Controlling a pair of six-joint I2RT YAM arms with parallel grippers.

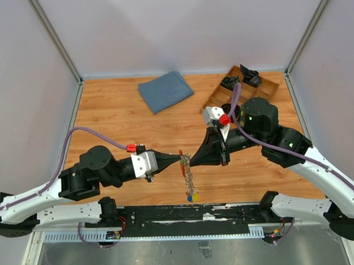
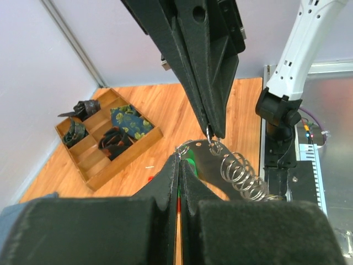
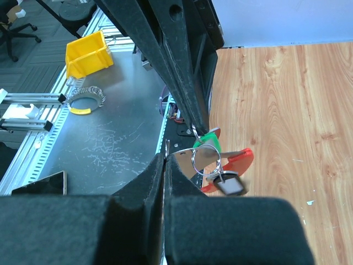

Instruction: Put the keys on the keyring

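While both arms meet over the near middle of the table, we note from the top view that the left gripper and right gripper sit nose to nose, jaws of both fully closed. The keys hang from that meeting point in a chain toward the near edge, with a blue-and-yellow end lowest.

Right wrist view: a bright red curve, the cover of a key, sits just below the left fingertips. A silver split ring and a blurred tag hang in front of it.

Left wrist view: a red sliver shows between the left fingers, so we judge that the left holds the keys. The right tips pinch the keyring, and its coil of rings trails off beside a silver key.

Our judgement of the step: threading. The left should serve as a fixed anchor. The right should feed the loop's open end through the key's ring in small moves, without letting the hanging weight twist the work, and let go only once the key is seated.

Surface is pale wood grain. Grey walls on metal framing surround it. A blue cloth lies at the far side and a wooden tray of dark items at far right. A yellow bin stands on the metal bench beyond the near edge.
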